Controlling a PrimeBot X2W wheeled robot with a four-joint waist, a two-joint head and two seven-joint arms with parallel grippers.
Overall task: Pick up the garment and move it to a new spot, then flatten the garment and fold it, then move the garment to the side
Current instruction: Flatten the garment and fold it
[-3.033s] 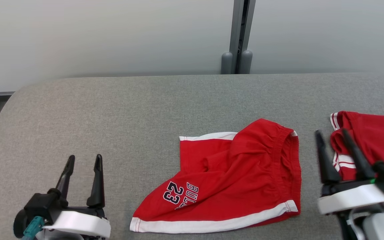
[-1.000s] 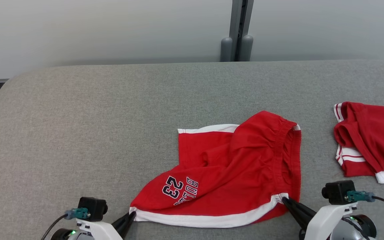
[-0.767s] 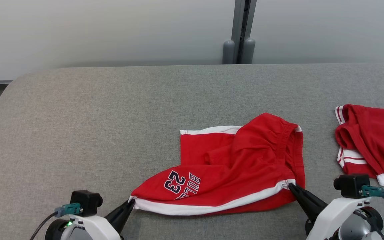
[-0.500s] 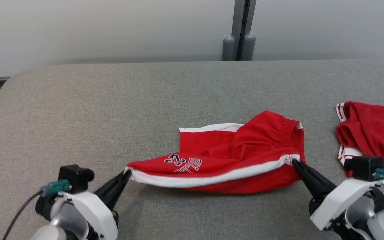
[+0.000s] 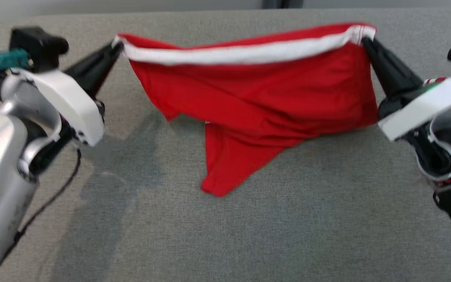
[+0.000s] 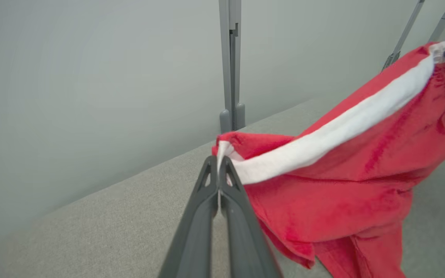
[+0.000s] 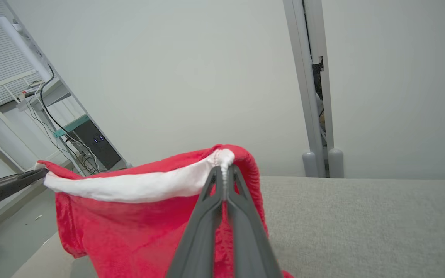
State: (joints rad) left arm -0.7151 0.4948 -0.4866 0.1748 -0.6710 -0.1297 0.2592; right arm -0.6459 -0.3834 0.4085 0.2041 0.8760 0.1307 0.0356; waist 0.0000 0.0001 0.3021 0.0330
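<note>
garment (image 5: 268, 90): soft matt red cloth, white band | surface (image 5: 288, 235): grey coarse-woven fabric | left claw (image 5: 118, 44): matt dark plastic

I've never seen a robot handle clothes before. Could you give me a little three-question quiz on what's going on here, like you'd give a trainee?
1. Pick one. The left gripper and the right gripper are each: A) open above the cloth; B) shut on one end of the white band of the red fabric shorts; C) resting on a folded towel.
2. True or false: the shorts lie spread flat on the grey fabric-covered table.
3. Fill in: the white band runs along the ___ edge of the hanging shorts.
Key: 1 B; 2 false; 3 top.
</note>
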